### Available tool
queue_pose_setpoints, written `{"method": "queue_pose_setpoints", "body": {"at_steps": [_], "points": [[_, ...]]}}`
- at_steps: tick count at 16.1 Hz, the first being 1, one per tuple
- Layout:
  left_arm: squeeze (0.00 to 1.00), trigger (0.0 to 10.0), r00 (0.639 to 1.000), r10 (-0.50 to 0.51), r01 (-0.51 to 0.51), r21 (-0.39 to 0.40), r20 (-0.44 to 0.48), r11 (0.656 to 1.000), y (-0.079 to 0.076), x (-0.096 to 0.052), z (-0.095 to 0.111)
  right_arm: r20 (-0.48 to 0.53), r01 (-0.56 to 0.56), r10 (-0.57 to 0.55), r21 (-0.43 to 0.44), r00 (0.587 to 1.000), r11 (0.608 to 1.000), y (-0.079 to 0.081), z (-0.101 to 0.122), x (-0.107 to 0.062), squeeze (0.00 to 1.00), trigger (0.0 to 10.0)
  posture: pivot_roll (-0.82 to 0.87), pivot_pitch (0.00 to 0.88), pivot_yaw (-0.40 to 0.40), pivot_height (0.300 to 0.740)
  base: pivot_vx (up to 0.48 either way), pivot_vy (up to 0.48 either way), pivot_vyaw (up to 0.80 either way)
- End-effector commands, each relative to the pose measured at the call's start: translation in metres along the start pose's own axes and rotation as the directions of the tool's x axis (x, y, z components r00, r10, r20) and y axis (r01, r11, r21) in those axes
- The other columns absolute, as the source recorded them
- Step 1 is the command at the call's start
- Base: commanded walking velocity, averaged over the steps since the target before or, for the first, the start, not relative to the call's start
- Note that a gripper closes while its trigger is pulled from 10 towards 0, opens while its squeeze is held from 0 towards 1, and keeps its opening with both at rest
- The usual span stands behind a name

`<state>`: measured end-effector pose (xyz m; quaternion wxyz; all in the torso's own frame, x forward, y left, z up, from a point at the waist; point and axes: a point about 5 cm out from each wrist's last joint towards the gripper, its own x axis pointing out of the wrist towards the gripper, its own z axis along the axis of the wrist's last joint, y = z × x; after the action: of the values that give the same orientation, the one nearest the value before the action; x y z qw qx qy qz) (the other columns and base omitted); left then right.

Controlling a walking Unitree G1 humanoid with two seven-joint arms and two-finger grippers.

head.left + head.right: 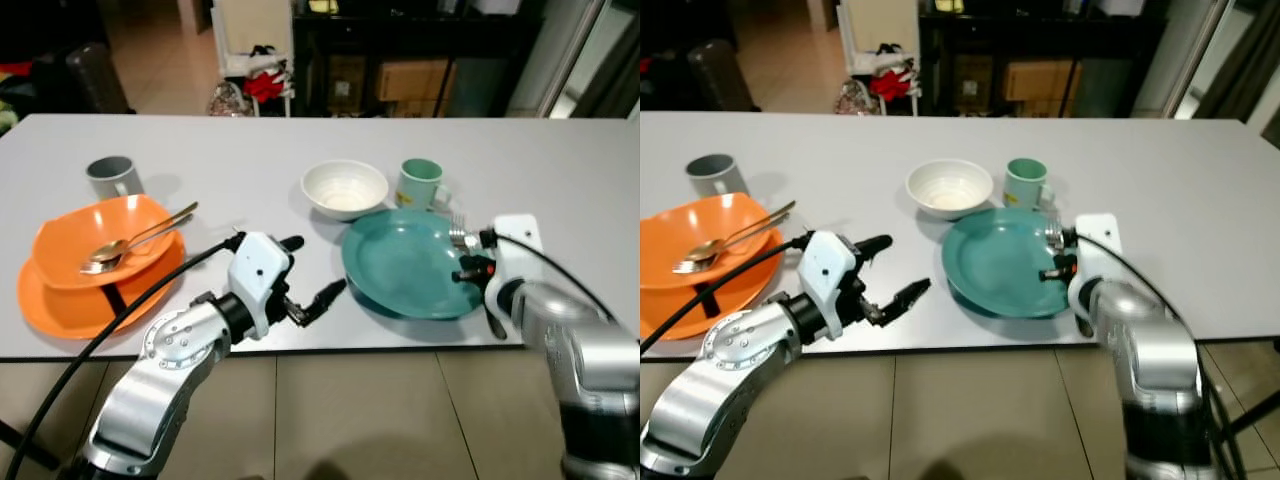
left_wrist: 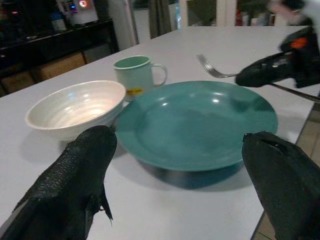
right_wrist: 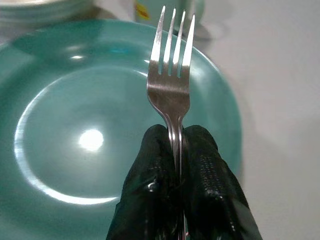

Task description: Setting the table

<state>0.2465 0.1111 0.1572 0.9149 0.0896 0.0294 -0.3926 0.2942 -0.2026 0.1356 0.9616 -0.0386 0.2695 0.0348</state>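
Two pincers: right point(image 3: 179, 150) clamping fork point(image 3: 172, 75) over teal plate's point(image 1: 400, 270) rim, left point(image 1: 310, 275) agape near table edge point(image 1: 400, 345)

A home dining area, with the table partly laid.

A long white table point(image 1: 300, 150) carries everyday crockery: a teal plate point(image 1: 410, 262), a white bowl point(image 1: 344, 188), a green mug point(image 1: 420, 183), a grey mug point(image 1: 112, 177), and an orange bowl point(image 1: 95, 240) stacked on an orange plate point(image 1: 60, 300) with a gold spoon point(image 1: 135, 240) in it. Beige floor tiles point(image 1: 330, 410) run under the table's edge. Behind it stands a dark shelf unit point(image 1: 400, 60) holding cardboard boxes point(image 1: 415, 80), and a white piece of furniture point(image 1: 250, 40) with red cloth point(image 1: 265, 82) heaped at its foot. A doorway at the far left opens onto a lit tiled passage point(image 1: 150, 50).
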Motion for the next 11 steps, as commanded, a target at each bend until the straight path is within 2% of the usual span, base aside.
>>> {"method": "queue_pose_setpoints", "body": {"at_steps": [1, 2, 5, 6, 7, 11], "points": [[0.0, 10.0, 0.999, -0.037, 0.037, 0.009, -0.005, 0.999, -0.001, 0.001, 0.003, 0.01, -0.018, 0.018, 0.0, 1.0, 1.0, -0.004, 0.01, 0.007, 0.0, 10.0, 0.0, 0.0, 0.002, 0.74, 0.0, 0.0, 0.0], [0.0, 10.0, 0.998, -0.059, 0.059, 0.015, -0.012, 0.998, -0.002, 0.0, 0.004, -0.01, -0.031, 0.031, 0.008, 0.999, 0.999, -0.006, 0.015, 0.015, 0.0, 10.0, 0.0, 0.0, 0.004, 0.74, 0.0, 0.0, 0.0], [0.0, 10.0, 0.998, -0.068, 0.068, 0.017, -0.015, 0.998, -0.001, -0.001, 0.004, -0.027, -0.041, 0.042, 0.01, 0.999, 0.999, -0.006, 0.017, 0.02, 0.0, 10.0, 0.0, 0.0, 0.004, 0.74, 0.0, 0.0, 0.0], [0.0, 10.0, 0.997, -0.075, 0.076, 0.021, -0.025, 0.997, 0.0, -0.004, 0.004, -0.046, -0.059, 0.06, 0.021, 0.997, 0.998, -0.007, 0.023, 0.037, 0.0, 10.0, 0.01, 0.0, 0.004, 0.74, 0.0, 0.0, 0.0], [0.0, 10.0, 0.996, -0.08, 0.081, 0.024, -0.031, 0.996, 0.001, -0.006, 0.003, -0.056, -0.075, 0.077, 0.03, 0.995, 0.997, -0.005, 0.027, 0.046, 0.0, 10.0, 0.01, 0.0, 0.004, 0.74, 0.0, 0.0, 0.0], [0.0, 10.0, 0.994, -0.094, 0.095, 0.023, -0.05, 0.995, 0.0, -0.011, 0.004, -0.042, -0.049, 0.049, 0.019, 0.998, 0.999, 0.002, 0.04, 0.061, 0.0, 10.0, 0.04, 0.0, 0.0, 0.74, 0.0, 0.0, 0.0]]}}
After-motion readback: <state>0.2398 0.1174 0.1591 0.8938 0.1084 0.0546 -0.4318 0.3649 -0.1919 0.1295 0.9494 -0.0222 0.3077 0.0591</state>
